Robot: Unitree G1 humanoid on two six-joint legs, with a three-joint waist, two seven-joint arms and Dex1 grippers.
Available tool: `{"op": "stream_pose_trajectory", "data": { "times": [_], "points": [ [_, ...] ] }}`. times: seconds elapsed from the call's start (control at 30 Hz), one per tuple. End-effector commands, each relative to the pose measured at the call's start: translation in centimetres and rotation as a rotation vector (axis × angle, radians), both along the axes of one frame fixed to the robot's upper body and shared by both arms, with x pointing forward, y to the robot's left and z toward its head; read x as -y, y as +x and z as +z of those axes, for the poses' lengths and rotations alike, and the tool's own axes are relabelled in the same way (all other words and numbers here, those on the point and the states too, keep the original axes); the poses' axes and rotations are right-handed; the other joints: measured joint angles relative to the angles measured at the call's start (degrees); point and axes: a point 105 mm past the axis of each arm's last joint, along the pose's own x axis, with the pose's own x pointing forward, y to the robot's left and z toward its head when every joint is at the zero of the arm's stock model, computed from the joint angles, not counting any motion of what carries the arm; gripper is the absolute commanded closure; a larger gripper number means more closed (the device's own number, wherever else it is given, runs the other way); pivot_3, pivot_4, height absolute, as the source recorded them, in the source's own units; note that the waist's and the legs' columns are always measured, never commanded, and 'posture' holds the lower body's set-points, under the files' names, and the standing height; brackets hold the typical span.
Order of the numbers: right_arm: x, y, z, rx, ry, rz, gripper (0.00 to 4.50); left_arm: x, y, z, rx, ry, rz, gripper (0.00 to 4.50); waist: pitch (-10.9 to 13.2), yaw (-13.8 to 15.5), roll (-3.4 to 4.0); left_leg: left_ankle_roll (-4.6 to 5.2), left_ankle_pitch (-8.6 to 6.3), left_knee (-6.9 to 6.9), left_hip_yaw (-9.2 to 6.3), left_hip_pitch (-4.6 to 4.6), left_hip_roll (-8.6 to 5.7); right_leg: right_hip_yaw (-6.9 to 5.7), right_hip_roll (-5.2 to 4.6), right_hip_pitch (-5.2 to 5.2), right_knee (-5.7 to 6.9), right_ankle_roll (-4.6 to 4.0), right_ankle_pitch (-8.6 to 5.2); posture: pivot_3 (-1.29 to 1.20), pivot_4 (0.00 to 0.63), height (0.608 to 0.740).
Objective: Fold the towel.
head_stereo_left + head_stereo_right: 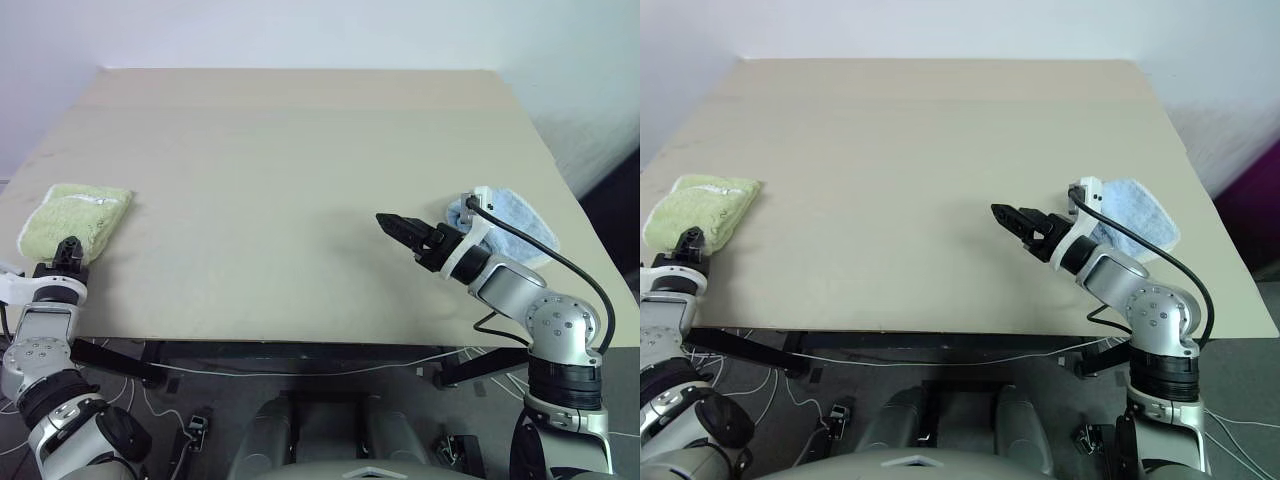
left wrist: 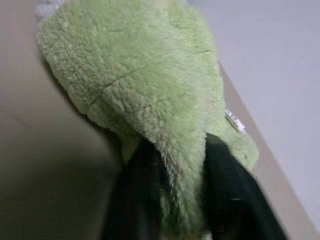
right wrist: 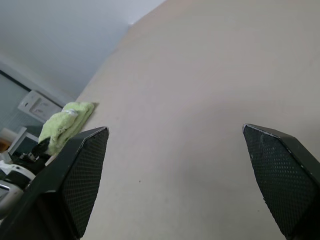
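Note:
The towel lies folded into a light green bundle at the table's left edge, white stitching showing on its top. My left gripper sits at the towel's near end. In the left wrist view its two black fingers are nearly closed on a fold of the towel, just starting to open. My right gripper hovers open over the bare tabletop right of centre, pointing left, with nothing between its fingers. The right wrist view shows the towel far across the table.
A light blue terry towel lies crumpled by the table's right edge, behind my right wrist. The beige table stretches wide between the two towels. Cables hang below its front edge.

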Motion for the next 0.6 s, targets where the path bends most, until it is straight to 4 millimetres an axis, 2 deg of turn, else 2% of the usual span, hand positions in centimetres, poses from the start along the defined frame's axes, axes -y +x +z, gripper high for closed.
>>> {"op": "stream_pose_trajectory", "data": {
  "times": [0.03, 0.2, 0.3, 0.43, 0.53, 0.6],
  "points": [
    [-0.5, 0.1, 1.0, 0.043, 0.012, 0.02, 0.0, -0.7, -1.1, 2.3, 0.112, 0.019, 0.008, 1.88, 0.0, -0.02, 0.0, 0.0, 0.0, 0.0, 0.0, 0.0, 0.0, 0.0, 0.0, 0.0, 0.0, 0.0, 0.0, 0.0, 0.15, 0.74],
    [-1.0, 0.2, 0.9, 0.039, 0.019, 0.036, 0.0, 0.4, -2.8, 2.7, 0.121, 0.051, -0.084, 0.13, 0.0, -0.12, 0.0, 0.0, 0.0, -0.01, 0.0, 0.0, 0.0, 0.01, 0.0, 0.0, -0.01, 0.0, 0.0, 0.0, 0.15, 0.74],
    [-1.3, 0.3, 0.9, 0.038, 0.024, 0.045, 0.0, 2.5, -4.0, 2.9, 0.113, 0.106, -0.207, 0.04, 0.0, -0.19, 0.0, 0.0, 0.0, -0.02, 0.0, 0.0, 0.01, 0.03, -0.01, -0.01, -0.02, -0.01, -0.01, 0.0, 0.15, 0.74],
    [-1.3, 0.6, 1.0, 0.035, 0.029, 0.052, 0.0, 7.3, -5.1, 3.2, 0.072, 0.236, -0.404, 0.04, 0.0, -0.02, 0.02, 0.0, -0.01, -0.04, 0.02, 0.01, 0.02, 0.05, -0.05, 0.02, -0.06, -0.03, -0.01, 0.0, 0.15, 0.74],
    [-1.8, 1.2, 1.2, 0.047, 0.022, 0.053, 0.0, 9.9, -4.5, 3.2, 0.006, 0.363, -0.491, 0.04, 0.0, 0.29, 0.02, -0.01, -0.01, -0.04, -0.01, 0.02, 0.01, 0.0, -0.09, 0.08, -0.12, -0.06, 0.0, 0.0, 0.15, 0.74],
    [-2.0, 1.7, 1.2, 0.087, -0.042, 0.047, 0.0, 11.4, -3.5, 3.5, -0.042, 0.52, -0.529, 0.04, 0.0, 0.13, 0.02, -0.01, -0.01, -0.04, -0.01, 0.02, 0.0, -0.01, -0.1, 0.1, -0.17, -0.08, 0.01, 0.0, 0.15, 0.74]
  ]
}}
